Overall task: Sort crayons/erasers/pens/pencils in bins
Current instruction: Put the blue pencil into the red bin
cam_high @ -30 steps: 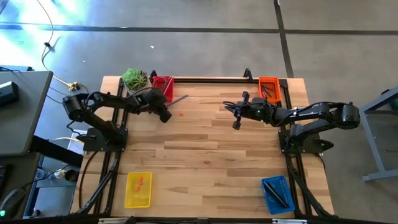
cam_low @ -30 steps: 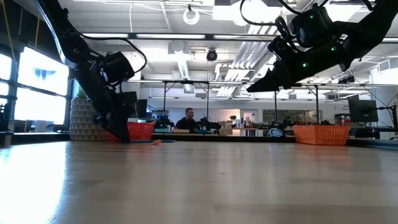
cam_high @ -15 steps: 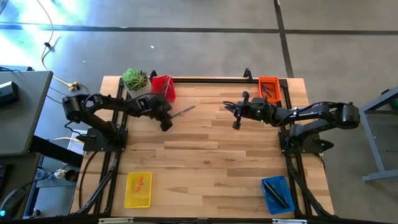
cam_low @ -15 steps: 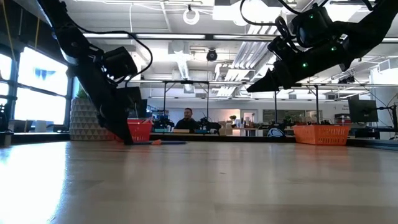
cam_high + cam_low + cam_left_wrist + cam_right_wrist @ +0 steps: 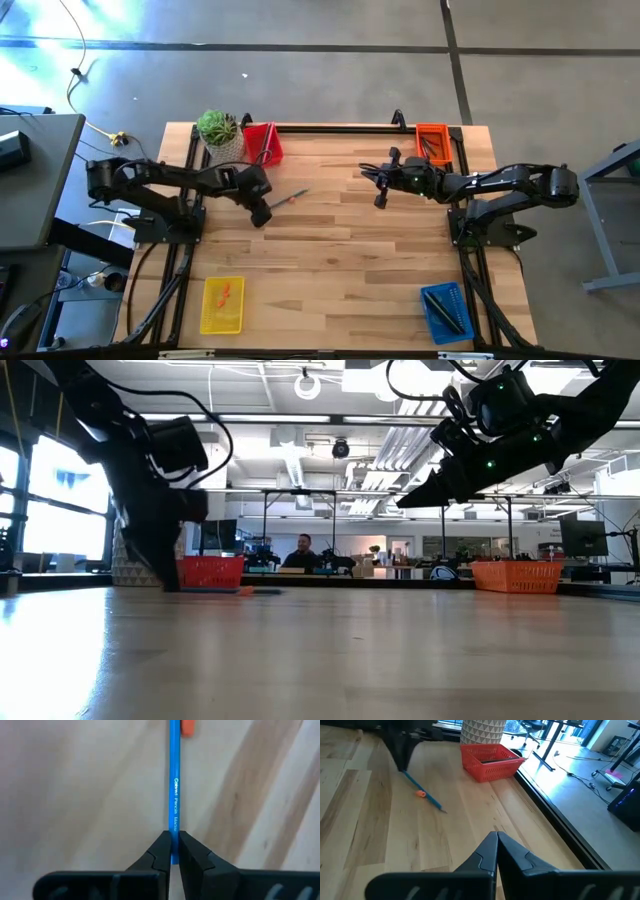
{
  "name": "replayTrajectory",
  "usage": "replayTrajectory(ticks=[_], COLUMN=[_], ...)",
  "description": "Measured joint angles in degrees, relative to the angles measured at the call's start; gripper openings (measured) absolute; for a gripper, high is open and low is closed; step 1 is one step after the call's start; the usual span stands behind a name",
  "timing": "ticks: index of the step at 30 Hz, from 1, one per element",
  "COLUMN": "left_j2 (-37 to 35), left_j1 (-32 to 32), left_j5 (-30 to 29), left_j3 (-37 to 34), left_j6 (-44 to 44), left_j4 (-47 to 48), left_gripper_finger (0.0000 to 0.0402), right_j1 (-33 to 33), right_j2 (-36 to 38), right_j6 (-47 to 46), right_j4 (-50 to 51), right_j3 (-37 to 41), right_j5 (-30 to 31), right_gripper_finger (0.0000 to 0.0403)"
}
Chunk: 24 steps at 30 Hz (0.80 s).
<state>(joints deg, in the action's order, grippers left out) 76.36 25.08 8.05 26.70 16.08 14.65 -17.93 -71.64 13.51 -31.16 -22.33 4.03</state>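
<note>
- Left gripper (image 5: pixel 262 212) sits low at the table's far left, its arm stretched out from the left edge, fingers (image 5: pixel 161 854) pinched together.
- Right gripper (image 5: pixel 380 197) hovers raised at far right-centre, fingers closed, arm extended leftward.

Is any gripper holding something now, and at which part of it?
The left gripper is shut on the blue pencil, gripping it at one end. The right gripper is shut and holds nothing.

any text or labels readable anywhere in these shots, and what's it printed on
"Colorific Pencils Marisa", or close to it: small white print along the blue pencil gripped by the left gripper; only "Pencils" reads with confidence.
No other text is readable on the bins, the plant pot or in the room behind.
</note>
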Motion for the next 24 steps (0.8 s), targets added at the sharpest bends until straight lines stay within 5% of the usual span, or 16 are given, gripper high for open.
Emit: replayTrajectory(ticks=[9,24], left_j2=[-0.3,1.5], left_j1=[-10.1,-10.2], left_j5=[-3.3,-6.7], left_j3=[0.1,12.9], left_j6=[7.5,4.3], left_j4=[1.4,3.4], left_gripper_finger=[0.002,0.013], right_j1=[0.0,0.0], right_j2=[0.0,0.0], right_j6=[0.0,0.0], right_j4=[0.0,-0.4], right_j3=[0.0,0.0], right_j5=[0.0,0.0], right_gripper_finger=[0.0,0.0])
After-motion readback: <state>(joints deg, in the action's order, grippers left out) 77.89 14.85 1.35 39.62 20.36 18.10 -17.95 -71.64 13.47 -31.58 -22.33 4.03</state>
